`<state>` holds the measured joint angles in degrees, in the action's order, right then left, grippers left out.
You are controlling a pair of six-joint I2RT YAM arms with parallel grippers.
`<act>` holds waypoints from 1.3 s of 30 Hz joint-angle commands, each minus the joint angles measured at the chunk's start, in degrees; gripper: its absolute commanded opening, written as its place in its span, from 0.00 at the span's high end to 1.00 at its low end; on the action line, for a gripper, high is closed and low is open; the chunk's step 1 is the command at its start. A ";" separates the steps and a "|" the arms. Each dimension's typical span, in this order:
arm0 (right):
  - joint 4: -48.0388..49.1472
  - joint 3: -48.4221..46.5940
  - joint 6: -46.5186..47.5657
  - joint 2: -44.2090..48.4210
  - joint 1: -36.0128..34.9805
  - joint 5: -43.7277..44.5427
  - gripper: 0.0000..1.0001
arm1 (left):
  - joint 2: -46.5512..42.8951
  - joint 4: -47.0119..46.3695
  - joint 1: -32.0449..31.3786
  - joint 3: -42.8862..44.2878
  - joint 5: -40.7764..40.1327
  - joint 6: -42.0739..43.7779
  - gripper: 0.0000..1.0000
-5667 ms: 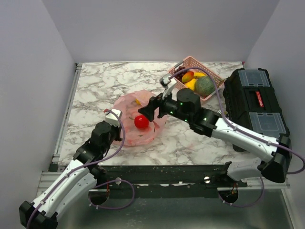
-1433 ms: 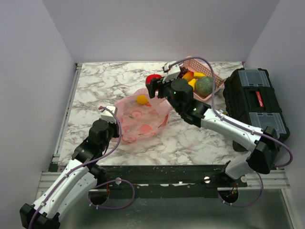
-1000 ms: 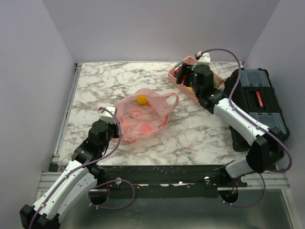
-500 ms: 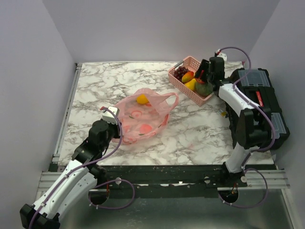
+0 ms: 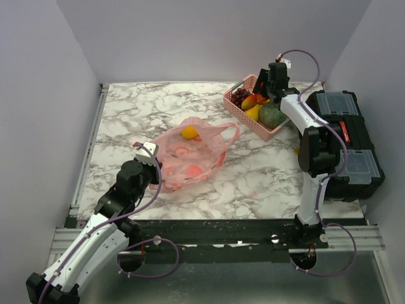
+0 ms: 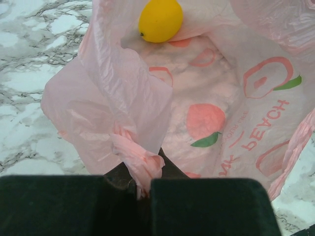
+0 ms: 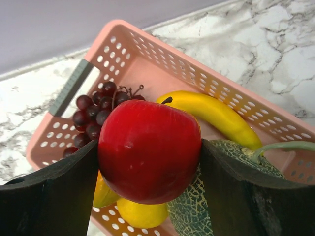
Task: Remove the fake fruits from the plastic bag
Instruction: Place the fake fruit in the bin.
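The plastic bag [image 5: 190, 161] lies open on the marble table. My left gripper [image 5: 150, 168] is shut on a twisted bit of its near edge [image 6: 140, 162]. One yellow round fruit [image 6: 160, 18] sits inside the bag near its far rim [image 5: 189, 132]. My right gripper [image 5: 265, 96] hangs over the pink basket [image 5: 235, 109], opening around a red apple [image 7: 147, 150]. Below the apple in the basket lie a banana [image 7: 216, 115], dark grapes [image 7: 93, 113], a green melon [image 7: 197, 206] and a yellow round fruit [image 7: 140, 214].
A black toolbox [image 5: 342, 139] stands along the right edge of the table, close to the basket. Grey walls close in the left, back and right sides. A metal rail [image 5: 88, 152] runs along the table's left edge.
The right arm has carried the red apple from inside the bag over to the basket at the back right and now is letting it go just above the fruits there. The left arm has stayed put.
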<state>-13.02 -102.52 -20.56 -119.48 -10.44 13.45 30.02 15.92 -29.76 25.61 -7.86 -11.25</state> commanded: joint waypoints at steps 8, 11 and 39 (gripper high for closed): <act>-4.56 0.22 2.51 -0.17 -0.11 1.10 0.05 | 0.23 -0.98 -0.12 1.61 1.88 0.87 1.00; -6.28 -0.43 3.00 -0.12 -0.11 0.79 0.04 | -0.36 -1.41 -0.11 1.22 1.88 0.79 1.00; -6.52 29.05 -5.54 38.93 -13.78 -13.08 0.00 | -0.25 -1.52 0.32 1.50 2.28 0.37 1.00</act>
<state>-19.81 -72.44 -24.58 -86.04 -18.52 3.03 30.17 14.96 -29.67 25.82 -5.93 -10.96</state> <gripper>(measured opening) 0.998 0.003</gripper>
